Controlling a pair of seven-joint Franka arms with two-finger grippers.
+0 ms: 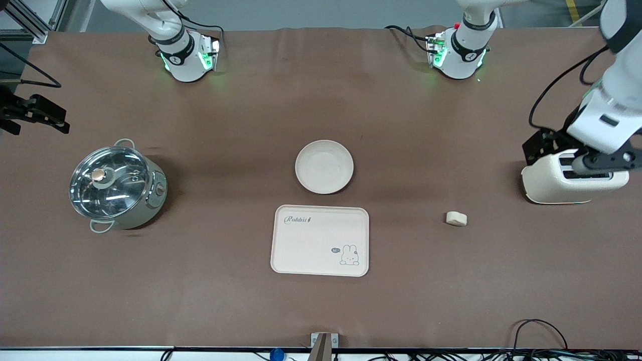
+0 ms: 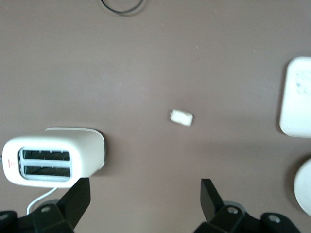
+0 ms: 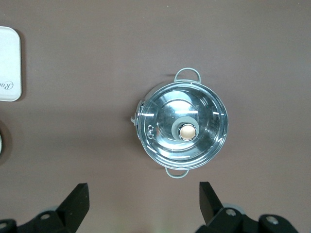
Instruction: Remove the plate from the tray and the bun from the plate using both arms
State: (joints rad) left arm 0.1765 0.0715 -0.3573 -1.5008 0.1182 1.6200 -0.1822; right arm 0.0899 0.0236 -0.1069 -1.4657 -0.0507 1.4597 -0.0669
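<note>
currently the plate (image 1: 324, 167) sits on the bare table, just clear of the tray (image 1: 320, 240) and farther from the front camera than it. the tray lies empty, with its script and bunny print uncovered. the bun (image 1: 456, 218) rests on the table by itself, well apart from the plate and toward the left arm's end of the table. judged from this layout, both removals are complete and no transfer remains.

the left gripper (image 2: 142, 195) hangs over the toaster (image 1: 572, 178) at the left arm's end of the table, fingers spread wide apart and holding nothing. the right gripper (image 3: 142, 196) hangs at the right arm's end of the table, fingers likewise wide apart and empty. in the front view only a dark part of it shows at the frame edge, so its exact height is probably not recoverable. a lidded pot (image 1: 117, 186) stands near it on the table.

if any correction is required, the governing relation is this: the bun lies between the toaster and the tray, and the left arm is the nearer of the two. its long axis runs roughly along the table's length. in the left wrist view the bun appears ahead of the open fingers, not between them.
</note>
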